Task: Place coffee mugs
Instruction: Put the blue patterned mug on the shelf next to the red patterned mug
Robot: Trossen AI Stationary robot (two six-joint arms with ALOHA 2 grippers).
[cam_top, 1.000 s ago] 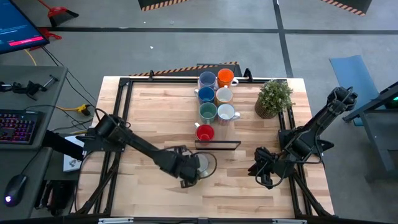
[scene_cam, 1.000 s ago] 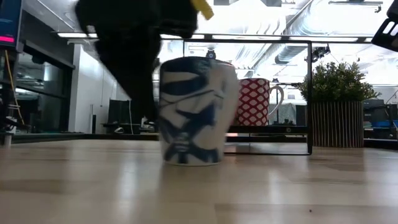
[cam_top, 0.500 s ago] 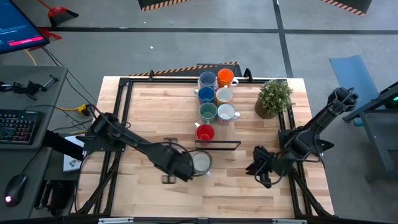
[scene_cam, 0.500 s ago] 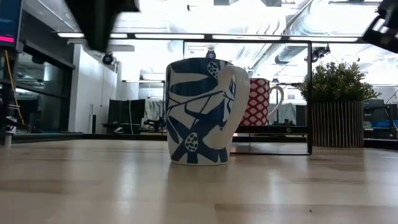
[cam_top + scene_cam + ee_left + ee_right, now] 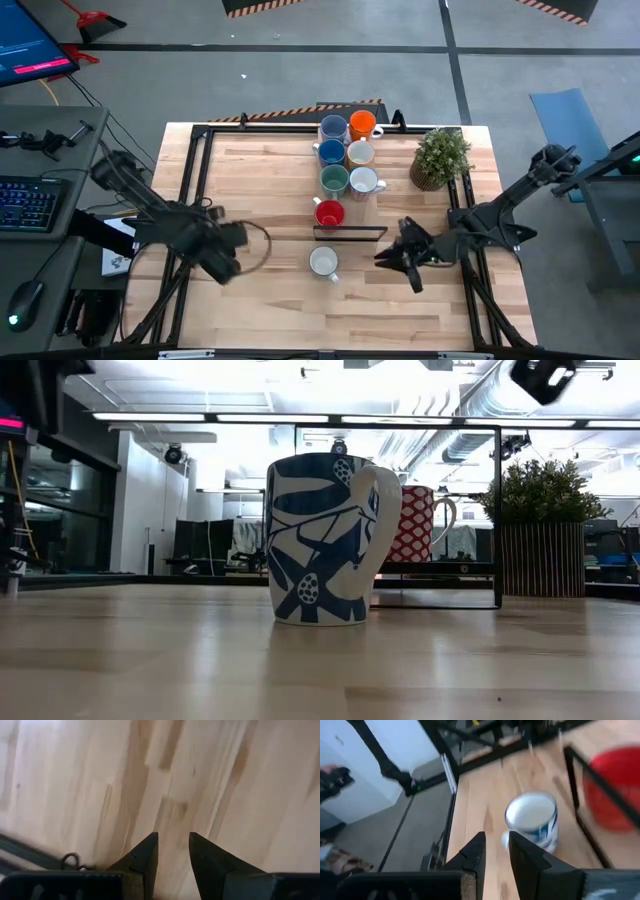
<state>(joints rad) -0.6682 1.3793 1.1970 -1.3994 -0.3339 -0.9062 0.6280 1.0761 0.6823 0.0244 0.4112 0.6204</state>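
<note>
A white mug with a blue pattern [image 5: 322, 262] [image 5: 325, 540] [image 5: 532, 820] stands upright on its base near the table's middle front, free of both grippers. Its handle [image 5: 385, 530] points right in the low view. My left gripper [image 5: 224, 262] [image 5: 173, 842] hangs open over bare wood near the table's left side, well away from that mug. My right gripper [image 5: 392, 257] [image 5: 496, 842] is open to the right of the mug and points at it across a gap. Several more coffee mugs [image 5: 345, 155] stand in two rows at the far middle.
A red mug [image 5: 329, 213] [image 5: 615, 785] stands just beyond a black wire frame [image 5: 350, 232]. A potted plant [image 5: 440, 158] sits at the far right. Black rails [image 5: 195, 170] run along the table's edges. Bare wood lies around the patterned mug.
My left gripper has come off the patterned mug, risen, and swung far toward the table's left edge. The mug stays upright where it was left. My right gripper has turned and shifted a little toward the mug.
</note>
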